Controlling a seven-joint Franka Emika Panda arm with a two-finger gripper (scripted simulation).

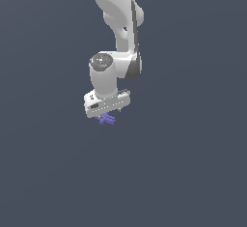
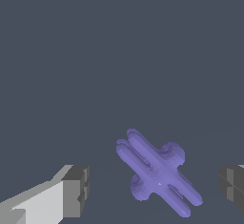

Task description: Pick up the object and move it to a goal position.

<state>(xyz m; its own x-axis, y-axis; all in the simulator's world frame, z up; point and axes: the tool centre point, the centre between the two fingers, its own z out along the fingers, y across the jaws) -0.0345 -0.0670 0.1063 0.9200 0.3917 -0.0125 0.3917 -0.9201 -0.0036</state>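
Observation:
The object (image 1: 107,120) is a small violet-purple piece with a short bar and stubby crossing prongs, lying on the flat dark grey surface. My white gripper (image 1: 108,111) hangs straight above it, pointing down. In the wrist view the object (image 2: 157,173) lies between the two dark fingertips, with a gap on each side. It is closer to one fingertip (image 2: 232,187) than to the other (image 2: 76,192). The gripper (image 2: 155,189) is open and holds nothing.
The white arm (image 1: 118,23) comes down from the top of the exterior view. A plain dark grey surface (image 1: 193,173) fills the scene on all sides.

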